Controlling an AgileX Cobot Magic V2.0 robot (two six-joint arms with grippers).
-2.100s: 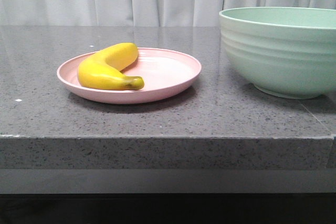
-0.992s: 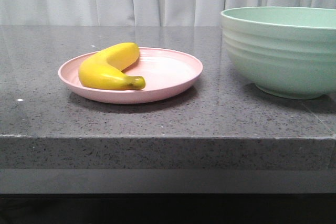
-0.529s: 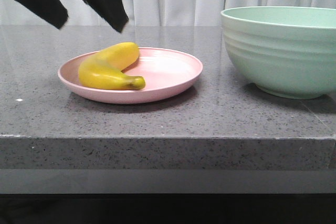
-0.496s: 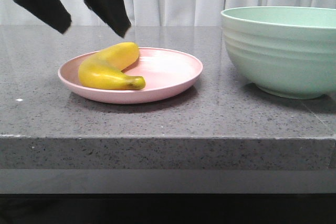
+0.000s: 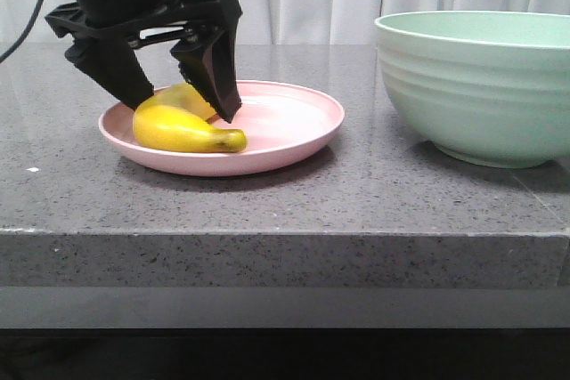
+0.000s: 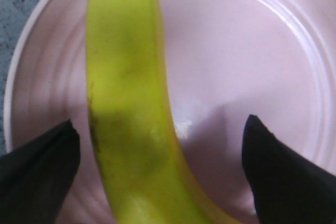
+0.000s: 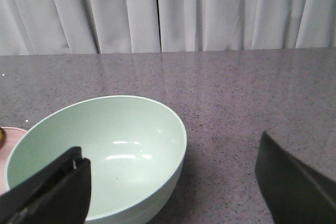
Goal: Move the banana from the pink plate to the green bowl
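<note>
Two black fingers of the left gripper (image 5: 183, 111) are spreading wide over the banana (image 5: 183, 124), one on each side of it, their tips not pressing its skin. Yellow and curved, the banana is lying on the left half of the pink plate (image 5: 294, 122), whose right half is bare. Speckled grey tabletop (image 5: 356, 193) is showing between the plate's rim and the green bowl (image 5: 476, 86) at the right. Near that bowl, the right gripper (image 7: 173, 192) is also holding its fingers wide, gripping nothing.

Bright, even light; the banana (image 6: 126, 103) close-up is soft.
</note>
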